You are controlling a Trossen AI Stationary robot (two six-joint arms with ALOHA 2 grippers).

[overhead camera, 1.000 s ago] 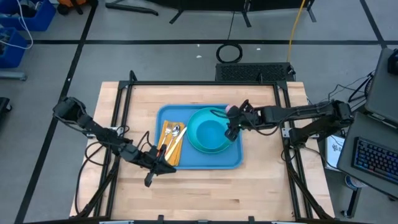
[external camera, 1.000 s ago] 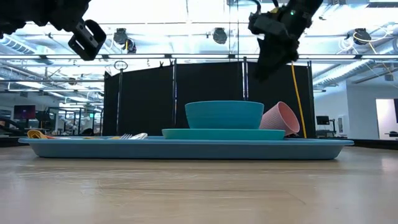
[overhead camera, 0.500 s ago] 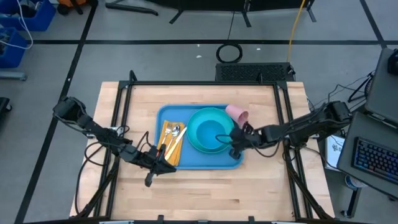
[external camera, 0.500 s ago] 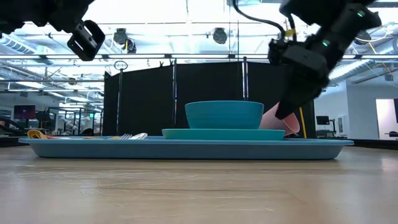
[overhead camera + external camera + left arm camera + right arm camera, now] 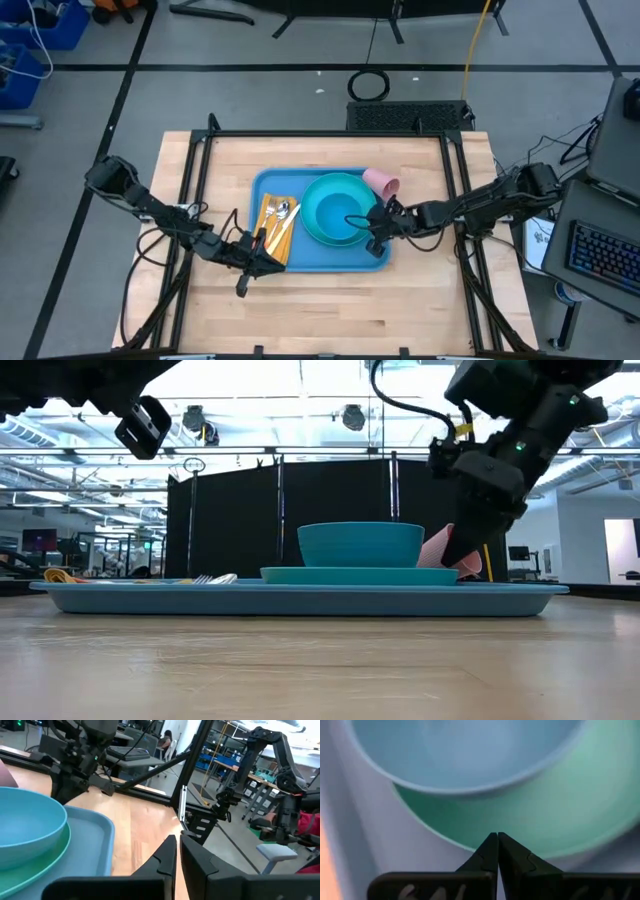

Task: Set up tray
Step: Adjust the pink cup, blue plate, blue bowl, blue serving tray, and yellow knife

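Note:
The blue tray [image 5: 330,258] lies mid-table. On it stand a turquoise plate [image 5: 310,232] with a bowl [image 5: 335,210] in it. Cutlery on a yellow napkin [image 5: 278,222] lies at the tray's left, and a pink cup [image 5: 382,183] lies on its side at the far right corner. My right gripper [image 5: 375,228] is shut and empty, its tips low over the plate's near-right rim [image 5: 560,815]. My left gripper [image 5: 272,267] is shut and empty, raised above the tray's near-left corner. My right gripper points its shut fingertips [image 5: 492,845] slanting down at the plate's near-right rim [image 5: 440,572], coming from the table's right. Whether they touch the rim, I cannot tell.
A black frame [image 5: 320,134] runs around the wooden table. Bare wood lies near of the tray and to its far side. The pink cup [image 5: 465,560] lies just behind my right gripper [image 5: 450,555].
My right gripper has gone from beside the pink cup toward the table's near edge and come down to the plate's near-right rim, and its fingers have shut. The cup stays on its side on the tray.

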